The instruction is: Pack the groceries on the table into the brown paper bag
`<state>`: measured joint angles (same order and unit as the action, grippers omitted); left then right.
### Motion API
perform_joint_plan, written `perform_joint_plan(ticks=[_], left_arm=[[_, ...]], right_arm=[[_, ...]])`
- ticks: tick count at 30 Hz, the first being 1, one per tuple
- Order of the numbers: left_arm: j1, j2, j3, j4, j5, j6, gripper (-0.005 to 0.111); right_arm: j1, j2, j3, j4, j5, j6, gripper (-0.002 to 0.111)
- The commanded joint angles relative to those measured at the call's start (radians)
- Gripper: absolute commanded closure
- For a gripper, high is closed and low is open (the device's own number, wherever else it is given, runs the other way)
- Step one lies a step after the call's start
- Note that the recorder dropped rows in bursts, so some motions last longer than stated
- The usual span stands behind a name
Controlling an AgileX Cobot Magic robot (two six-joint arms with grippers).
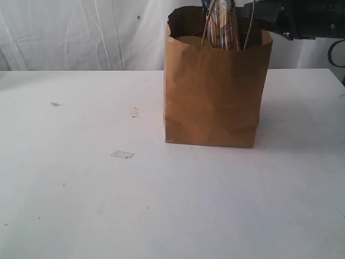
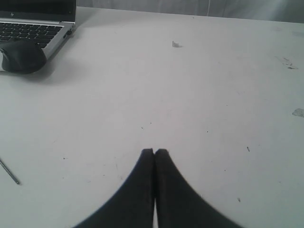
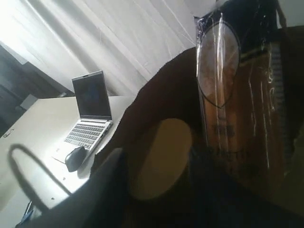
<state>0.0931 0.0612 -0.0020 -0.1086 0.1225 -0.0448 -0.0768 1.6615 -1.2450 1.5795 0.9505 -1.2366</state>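
From the exterior view, the tall brown kraft paper bag (image 1: 215, 91) stands on the white table (image 1: 81, 189). The long dark-blue spaghetti packet (image 1: 222, 27) pokes out of it, too long to sink, I reckon.

Left wrist view: my left claw (image 2: 154, 153) is pressed shut and empty, idling over bare tabletop.

Right wrist view: a round gold jar lid (image 3: 159, 156) lies inside the bag beside the packet. The right claw's jaws stand partly open, and the packet's print is too blurred to read.

Exterior view looks across the table (image 1: 81, 205) at the brown paper bag (image 1: 215, 102); right wrist view peers closely into it.
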Motion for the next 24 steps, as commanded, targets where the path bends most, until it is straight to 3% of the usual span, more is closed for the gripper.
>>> perform_joint_plan(ticks=[1, 8, 14, 20, 24], left_arm=[[-0.005, -0.003, 0.002, -0.006, 0.004, -0.001, 0.107], [-0.005, -0.003, 0.002, -0.006, 0.004, -0.001, 0.107], [-0.005, -0.003, 0.002, -0.006, 0.004, -0.001, 0.107], [-0.005, -0.003, 0.002, -0.006, 0.004, -0.001, 0.107], [-0.005, -0.003, 0.002, -0.006, 0.004, -0.001, 0.107]], right_arm=[[-0.003, -0.005, -0.009, 0.008, 0.054, -0.015, 0.067], [-0.003, -0.019, -0.009, -0.027, 0.097, -0.015, 0.073], [-0.003, -0.069, -0.009, -0.166, -0.011, 0.097, 0.108], [-0.003, -0.146, -0.009, -0.196, -0.065, 0.121, 0.108], [-0.003, -0.210, -0.009, -0.407, -0.231, 0.288, 0.108]])
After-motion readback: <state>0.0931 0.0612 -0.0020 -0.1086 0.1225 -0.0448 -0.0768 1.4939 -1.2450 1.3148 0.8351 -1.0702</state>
